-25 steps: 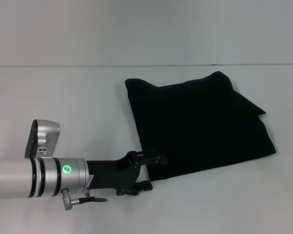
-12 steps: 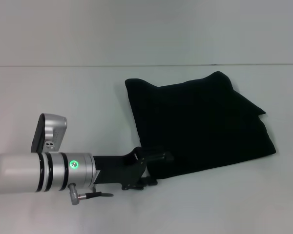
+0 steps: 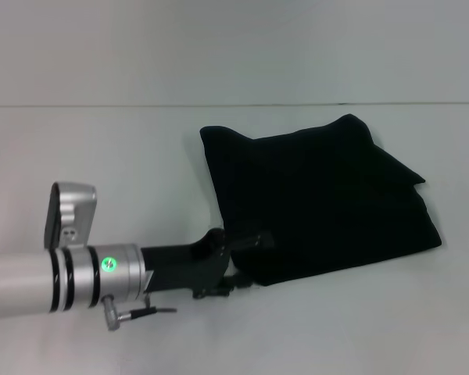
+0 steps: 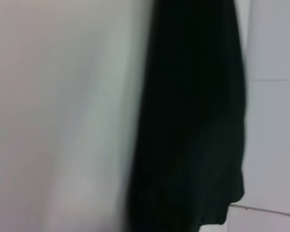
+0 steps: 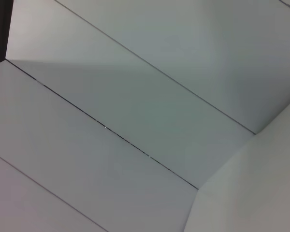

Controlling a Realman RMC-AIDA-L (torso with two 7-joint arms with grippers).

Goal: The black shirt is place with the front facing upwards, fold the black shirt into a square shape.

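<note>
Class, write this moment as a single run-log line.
shirt: black shirt folded, roughly square | left gripper: at its near-left corner | right arm: unseen

The black shirt [image 3: 320, 199] lies flat on the pale surface, folded into a rough four-sided bundle turned at a slant. Its lettering and label are not visible (only plain black cloth shows). A layered corner juts out on the right side.
</note>
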